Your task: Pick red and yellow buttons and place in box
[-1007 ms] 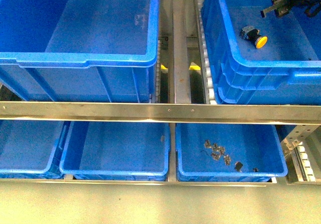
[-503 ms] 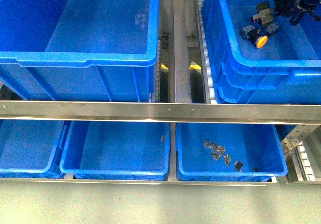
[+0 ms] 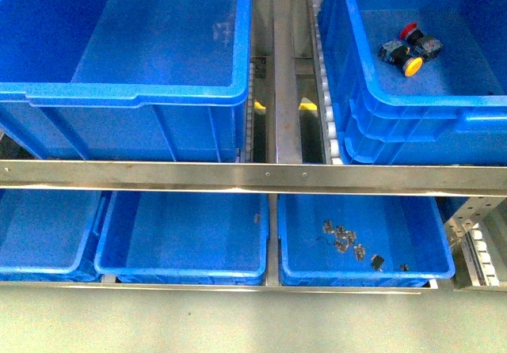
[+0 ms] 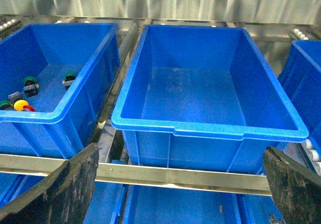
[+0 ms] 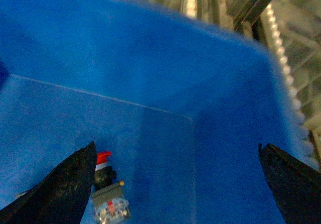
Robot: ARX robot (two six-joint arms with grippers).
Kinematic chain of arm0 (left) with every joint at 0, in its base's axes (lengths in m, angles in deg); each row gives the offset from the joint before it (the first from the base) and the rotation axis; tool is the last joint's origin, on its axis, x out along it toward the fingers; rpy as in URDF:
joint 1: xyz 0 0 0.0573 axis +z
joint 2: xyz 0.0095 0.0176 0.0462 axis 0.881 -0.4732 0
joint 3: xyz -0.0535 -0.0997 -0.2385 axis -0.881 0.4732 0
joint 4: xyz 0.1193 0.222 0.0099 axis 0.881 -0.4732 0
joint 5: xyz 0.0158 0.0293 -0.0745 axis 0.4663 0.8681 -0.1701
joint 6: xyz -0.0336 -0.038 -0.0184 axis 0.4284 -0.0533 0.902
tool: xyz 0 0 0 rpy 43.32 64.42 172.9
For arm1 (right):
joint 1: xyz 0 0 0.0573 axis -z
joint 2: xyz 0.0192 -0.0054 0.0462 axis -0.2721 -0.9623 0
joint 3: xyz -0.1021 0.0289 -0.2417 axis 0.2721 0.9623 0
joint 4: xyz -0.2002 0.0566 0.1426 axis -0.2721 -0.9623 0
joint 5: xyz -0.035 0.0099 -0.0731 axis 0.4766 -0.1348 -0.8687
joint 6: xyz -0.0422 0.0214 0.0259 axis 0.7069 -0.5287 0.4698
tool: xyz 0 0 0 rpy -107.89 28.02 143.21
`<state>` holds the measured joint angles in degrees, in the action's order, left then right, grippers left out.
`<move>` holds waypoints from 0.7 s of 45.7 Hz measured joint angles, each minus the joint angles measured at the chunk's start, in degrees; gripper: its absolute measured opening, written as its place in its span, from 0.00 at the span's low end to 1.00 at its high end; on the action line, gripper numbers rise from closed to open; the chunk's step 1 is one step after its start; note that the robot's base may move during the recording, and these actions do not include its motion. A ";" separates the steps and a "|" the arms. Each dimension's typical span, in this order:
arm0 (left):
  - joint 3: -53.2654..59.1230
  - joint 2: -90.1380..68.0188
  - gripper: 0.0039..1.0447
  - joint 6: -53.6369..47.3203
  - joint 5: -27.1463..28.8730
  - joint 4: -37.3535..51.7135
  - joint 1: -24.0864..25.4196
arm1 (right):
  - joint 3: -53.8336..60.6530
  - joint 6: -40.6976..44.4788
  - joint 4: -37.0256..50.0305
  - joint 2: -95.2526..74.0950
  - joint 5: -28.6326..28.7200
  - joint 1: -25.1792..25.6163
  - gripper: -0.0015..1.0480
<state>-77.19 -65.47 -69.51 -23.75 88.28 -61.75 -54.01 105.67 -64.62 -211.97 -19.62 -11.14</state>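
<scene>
Resting on the floor of the box (image 3: 412, 119), a red button (image 3: 421, 43) and a yellow button (image 3: 402, 58) touch in the front view, so they count as delivered. Seen from the left wrist, the left hand (image 4: 180, 184) hangs spread and empty above the single-rimmed bin (image 4: 210, 128), likely idle. Seen from the right wrist, the right hand (image 5: 175, 184) gapes above that red button (image 5: 106, 181), holding nothing.

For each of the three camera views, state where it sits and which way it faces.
Front view: on the body, looking down over the shelves at the box holding a red button and yellow button.
Left wrist view: faces an empty bin; open left end effector frames it.
Right wrist view: looks down into the box; open right end effector shows.
Shared: front and right wrist both show the red button.
</scene>
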 joint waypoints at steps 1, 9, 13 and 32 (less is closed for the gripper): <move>0.00 0.00 0.92 0.00 0.00 0.00 0.00 | 4.83 0.02 1.95 3.52 0.94 0.26 0.93; 0.00 0.00 0.92 0.00 0.00 0.00 0.00 | 37.53 -0.98 8.48 28.83 9.66 1.99 0.93; 0.00 0.00 0.92 0.00 0.00 0.00 0.00 | 52.50 -2.84 8.48 39.54 13.66 3.13 0.93; 0.00 0.00 0.92 0.00 0.02 0.00 0.00 | 90.33 -25.18 3.21 80.46 12.07 12.02 0.93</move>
<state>-77.19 -65.47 -69.51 -23.73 88.28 -61.75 36.32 80.49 -61.41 -131.51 -7.55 0.88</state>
